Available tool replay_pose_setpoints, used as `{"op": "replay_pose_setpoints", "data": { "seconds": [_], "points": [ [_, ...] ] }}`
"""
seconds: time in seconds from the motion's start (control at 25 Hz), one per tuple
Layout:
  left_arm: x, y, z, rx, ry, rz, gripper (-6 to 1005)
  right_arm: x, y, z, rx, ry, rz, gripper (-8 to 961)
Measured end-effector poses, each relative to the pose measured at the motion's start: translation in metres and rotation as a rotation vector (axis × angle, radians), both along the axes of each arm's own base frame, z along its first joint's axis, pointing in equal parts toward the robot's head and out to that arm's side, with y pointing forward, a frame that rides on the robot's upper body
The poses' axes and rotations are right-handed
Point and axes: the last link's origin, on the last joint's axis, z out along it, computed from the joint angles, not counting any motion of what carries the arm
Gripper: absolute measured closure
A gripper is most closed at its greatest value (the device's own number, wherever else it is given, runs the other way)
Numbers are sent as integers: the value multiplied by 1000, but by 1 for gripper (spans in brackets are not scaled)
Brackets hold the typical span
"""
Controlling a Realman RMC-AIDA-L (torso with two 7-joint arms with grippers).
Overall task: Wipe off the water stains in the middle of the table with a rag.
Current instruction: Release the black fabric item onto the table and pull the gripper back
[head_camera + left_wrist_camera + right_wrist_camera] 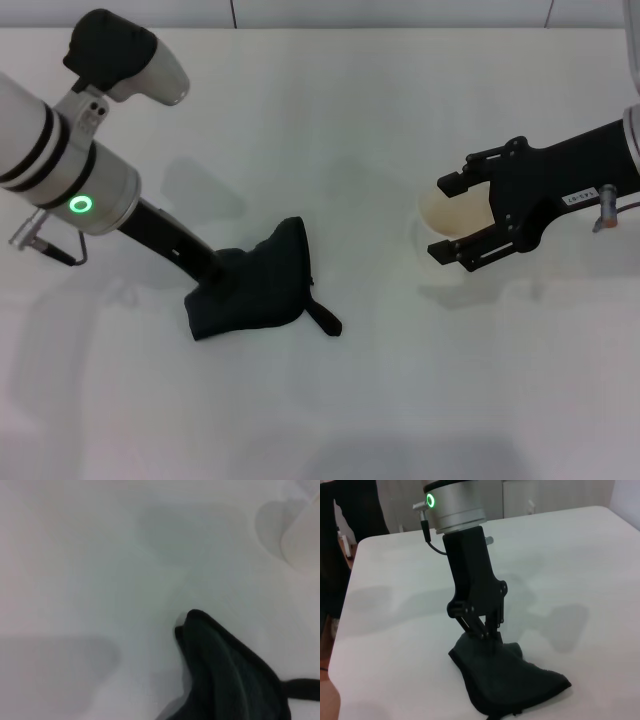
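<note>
Bright, even overhead light leaves only soft grey shadows on the white desk (350, 110). The left wrist view is blurred; the other views are sharper.

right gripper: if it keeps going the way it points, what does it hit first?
Likely the rag. The right gripper, open above the cup, points across the table toward the left gripper, which pins the rag. Depth is unclear; it might pass above.

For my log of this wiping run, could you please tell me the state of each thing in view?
Rag: bunched on the table, strap trailing out, pinched by the left gripper.
Left gripper: shut on the rag, pressing it down.
Right gripper: open above the paper cup.
Paper cup: upright below the right gripper's fingers.
Table: white; no stain shows.
</note>
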Motion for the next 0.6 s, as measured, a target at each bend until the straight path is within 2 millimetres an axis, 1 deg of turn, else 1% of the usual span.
{"op": "replay_pose_setpoints", "data": {
  "seconds": [0.12, 0.24, 0.32, 0.36, 0.44, 0.48, 0.6],
  "points": [
    [-7, -1, 4, 12, 3, 18, 904, 2, -1, 1, 2, 3, -8, 127],
    [-15, -1, 13, 45, -5, 47, 799, 4, -1, 1, 5, 6, -19, 127],
    [-19, -2, 23, 76, -18, 61, 729, 5, -2, 2, 7, 7, -26, 127],
    [-22, -4, 31, 103, -27, 65, 694, 6, -2, 3, 9, 8, -33, 127],
    [-25, -6, 40, 134, -43, 60, 646, 10, -3, 5, 18, 11, -46, 127],
    [-26, -8, 50, 166, -71, 42, 623, 12, -3, 7, 25, 14, -53, 128],
    [-28, -17, 68, 224, -174, -20, 551, 20, -4, 15, 52, 31, -81, 128]
  ]
}}
